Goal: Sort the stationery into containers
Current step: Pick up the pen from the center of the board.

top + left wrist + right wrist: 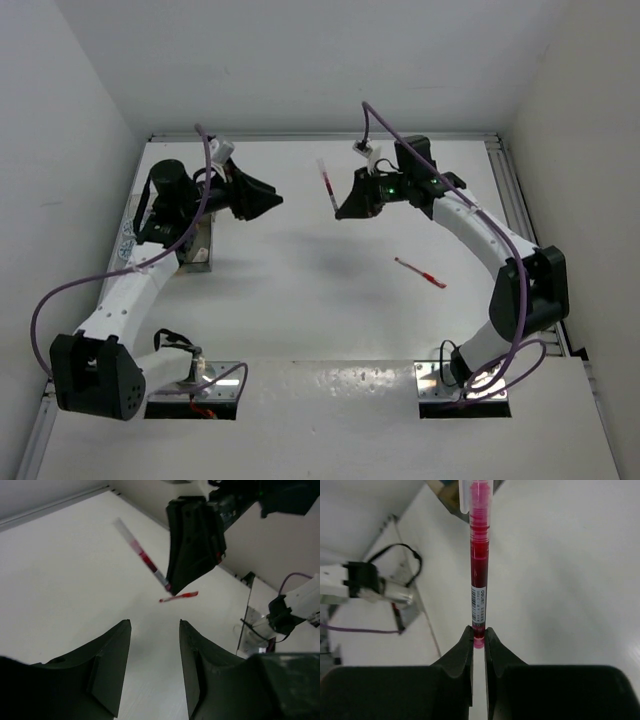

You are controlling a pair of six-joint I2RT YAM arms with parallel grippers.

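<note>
While 1 red pen (pixel 479 570) is pinched for sorting by the right gripper (pixel 479 630), the left gripper (pixel 155 624) is held parted, empty.

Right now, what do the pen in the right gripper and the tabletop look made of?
Held pen: likely clear glossy plastic; red ink shows through the barrel. Tabletop: white, smooth, matte-looking; painted or laminated, cannot tell which.
</note>
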